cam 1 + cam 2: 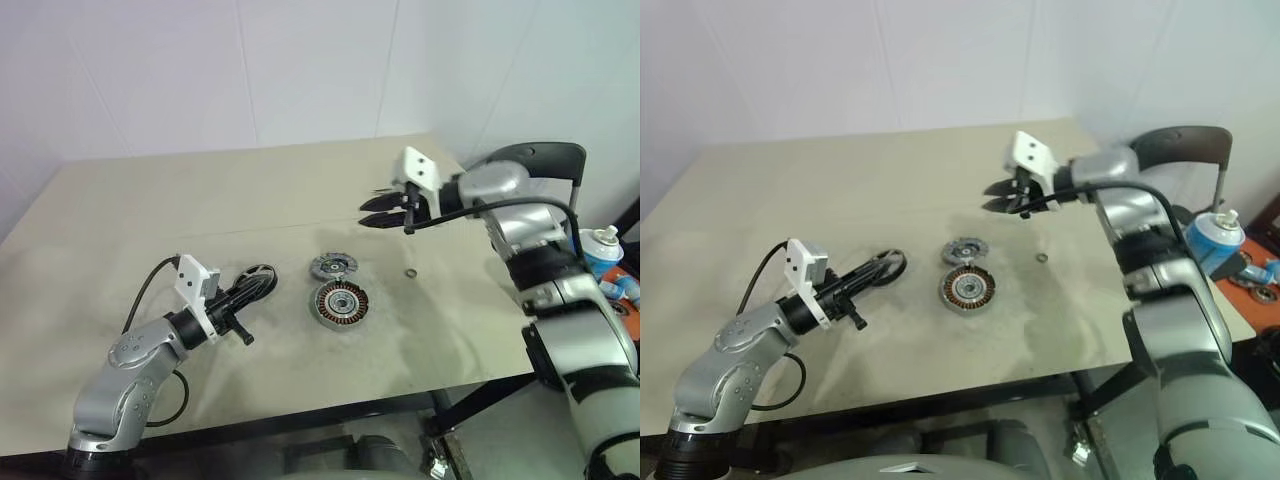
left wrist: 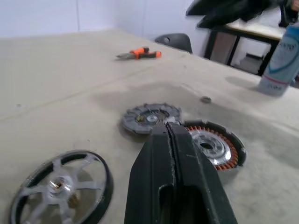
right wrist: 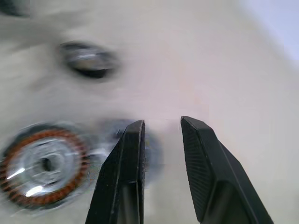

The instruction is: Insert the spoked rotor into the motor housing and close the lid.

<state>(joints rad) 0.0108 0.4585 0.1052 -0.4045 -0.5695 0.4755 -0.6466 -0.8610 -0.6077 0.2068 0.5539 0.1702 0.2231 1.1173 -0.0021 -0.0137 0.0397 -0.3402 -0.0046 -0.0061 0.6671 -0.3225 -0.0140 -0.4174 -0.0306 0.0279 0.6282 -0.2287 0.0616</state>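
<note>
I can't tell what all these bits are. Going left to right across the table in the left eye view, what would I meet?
Left gripper, shut → spoked rotor → motor housing → small ring → spray can at the table's right edge.

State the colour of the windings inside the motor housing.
Copper-orange, ringing the motor housing; the left wrist view shows it best.

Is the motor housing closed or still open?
Open. The motor housing shows its copper windings uncovered; the lid lies flat on the table just behind it, touching its rim, and the spoked rotor lies apart, to its left.
</note>
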